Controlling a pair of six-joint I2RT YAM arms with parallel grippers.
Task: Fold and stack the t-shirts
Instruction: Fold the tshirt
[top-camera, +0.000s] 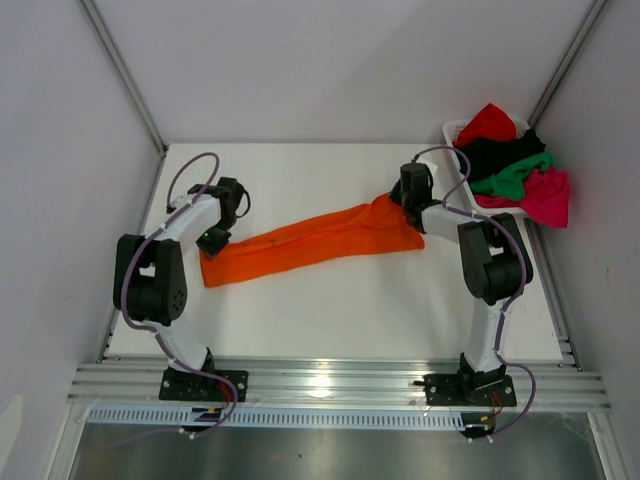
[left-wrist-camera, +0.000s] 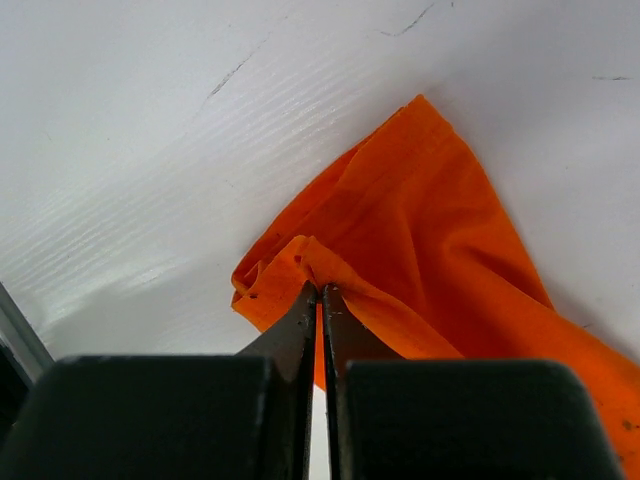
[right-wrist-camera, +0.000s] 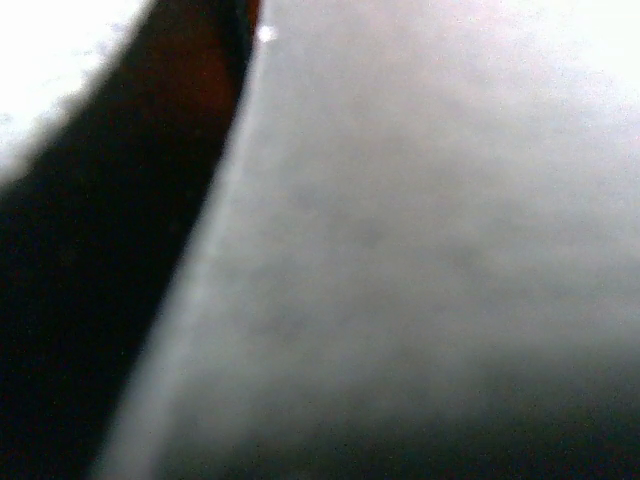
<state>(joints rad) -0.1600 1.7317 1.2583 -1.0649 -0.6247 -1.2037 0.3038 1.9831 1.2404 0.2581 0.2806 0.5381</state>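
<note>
The left pincer (left-wrist-camera: 320, 292) and right pincer (top-camera: 398, 197) gripped the bright orange cloth t-shirt (top-camera: 310, 243); a tug could pull it loose.

You'll see a white slatted basket (top-camera: 452, 129) at the far right corner of the table (top-camera: 330, 315), overhanging its right edge.

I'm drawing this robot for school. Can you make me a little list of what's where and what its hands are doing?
orange t-shirt: stretched in a long band on the white table
left gripper: shut on its left end
right gripper: shut, seemingly pinching its right end
white basket: far right corner, heaped with the red shirt, black shirt, green shirt, magenta-pink shirt
folded shirts: none seen
</note>
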